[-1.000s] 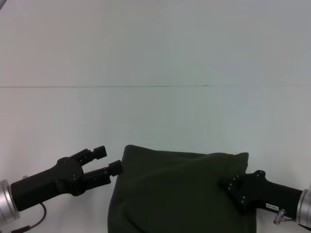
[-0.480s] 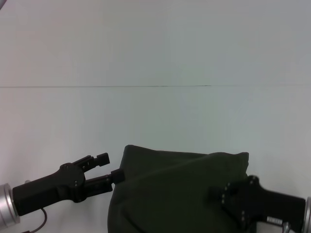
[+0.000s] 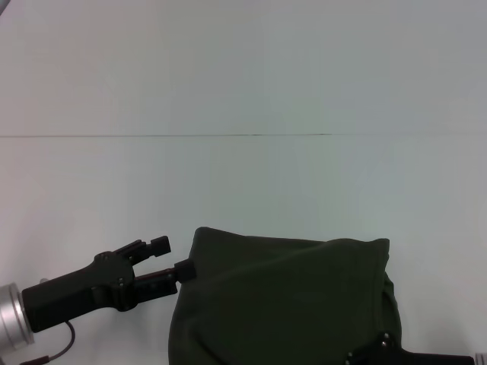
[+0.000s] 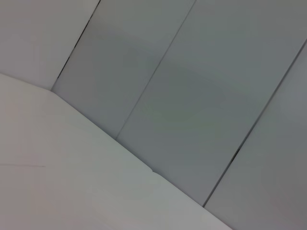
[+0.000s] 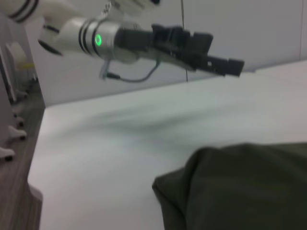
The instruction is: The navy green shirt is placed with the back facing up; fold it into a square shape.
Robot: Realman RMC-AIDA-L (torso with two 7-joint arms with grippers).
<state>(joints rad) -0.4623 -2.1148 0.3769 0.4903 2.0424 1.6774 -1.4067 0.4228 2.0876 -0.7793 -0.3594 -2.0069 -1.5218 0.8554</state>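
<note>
A lab: bare white table [image 3: 243, 91], grey panelled wall [image 4: 201, 96].

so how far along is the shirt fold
Mostly done: the dark olive-green cloth shirt lies as a compact, roughly square bundle on the white table, plain side up. Nothing is in hand: the left gripper sits open beside the bundle's left edge, and the right gripper is low at the near edge. Remaining: perhaps squaring the uneven edges.
</note>
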